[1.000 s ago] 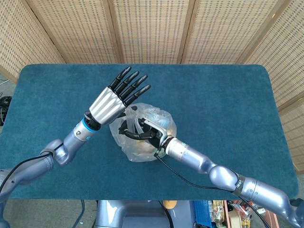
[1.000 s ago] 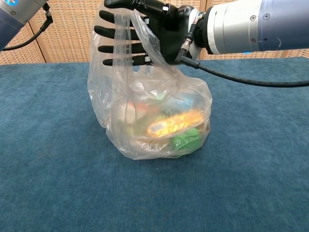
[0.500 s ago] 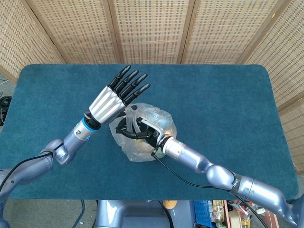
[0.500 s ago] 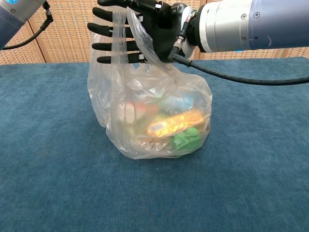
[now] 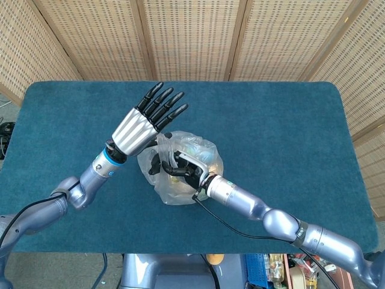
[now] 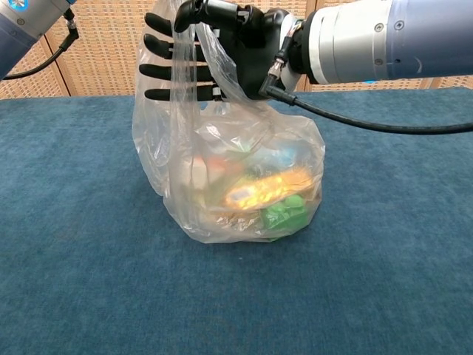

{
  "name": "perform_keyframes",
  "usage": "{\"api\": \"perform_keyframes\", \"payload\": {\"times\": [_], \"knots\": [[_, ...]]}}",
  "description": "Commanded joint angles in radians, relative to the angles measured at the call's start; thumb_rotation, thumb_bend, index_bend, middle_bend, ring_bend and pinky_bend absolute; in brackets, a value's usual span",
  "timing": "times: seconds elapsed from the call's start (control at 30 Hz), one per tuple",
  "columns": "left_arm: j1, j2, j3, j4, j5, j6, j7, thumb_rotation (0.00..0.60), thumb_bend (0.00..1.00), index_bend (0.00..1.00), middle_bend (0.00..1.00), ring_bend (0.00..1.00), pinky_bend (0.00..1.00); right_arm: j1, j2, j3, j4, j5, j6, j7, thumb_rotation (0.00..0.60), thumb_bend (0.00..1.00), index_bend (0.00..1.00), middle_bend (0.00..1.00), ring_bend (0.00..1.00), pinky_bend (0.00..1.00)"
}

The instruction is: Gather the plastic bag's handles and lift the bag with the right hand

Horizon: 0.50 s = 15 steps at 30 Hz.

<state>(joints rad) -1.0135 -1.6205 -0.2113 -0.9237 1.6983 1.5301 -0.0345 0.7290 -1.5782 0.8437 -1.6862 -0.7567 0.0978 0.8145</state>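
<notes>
The right hand (image 6: 233, 41) still has its four fingers straight across the bag's handles (image 6: 194, 66); half a second ago those fingers reached further across the loops. In the chest view the handle loops hang from the fingers and are drawn upward, but the right hand does not yet grip the handles. The left hand (image 5: 146, 120) is flat with its fingers spread and holds nothing. It stands just beside the bag's far side and has shifted only slightly over the last second.

The plastic bag (image 6: 236, 177) sits near the middle of the table (image 5: 289, 132). Its base still rests on the blue cloth, at the same spot as in the earlier pictures (no gap shows beneath it in the chest view). Through the clear film, a green item (image 6: 284, 214) and a yellow-orange packet (image 6: 266, 188) are visible at the bottom.

Judged from this, the gathering step is not yet complete and the lift has not begun. The next move is to close the fingers around the handles. The thin film may slip off the fingers if the grip is loose.

Writing: none can be read. The packet inside the bag is blurred by the plastic, and no brand or label on the arms is legible.
</notes>
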Motion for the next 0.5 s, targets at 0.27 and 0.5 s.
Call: {"api": "perform_keyframes", "payload": {"times": [0.27,0.5], "knots": [[0.008,-0.014,0.012,0.028,0.0,0.003,-0.012,0.6,0.18,0.0,0.0,0.0,0.0,-0.024,0.007,0.025,-0.004,0.004,-0.044,-0.005,0.6,0.83,0.49,0.62,0.56,0.44],[0.017,-0.013,0.027,0.04,0.006,0.005,-0.026,0.6,0.18,0.0,0.0,0.0,0.0,-0.043,0.023,0.036,-0.005,0.008,-0.087,-0.019,0.6,0.95,0.57,0.68,0.56,0.63]]}}
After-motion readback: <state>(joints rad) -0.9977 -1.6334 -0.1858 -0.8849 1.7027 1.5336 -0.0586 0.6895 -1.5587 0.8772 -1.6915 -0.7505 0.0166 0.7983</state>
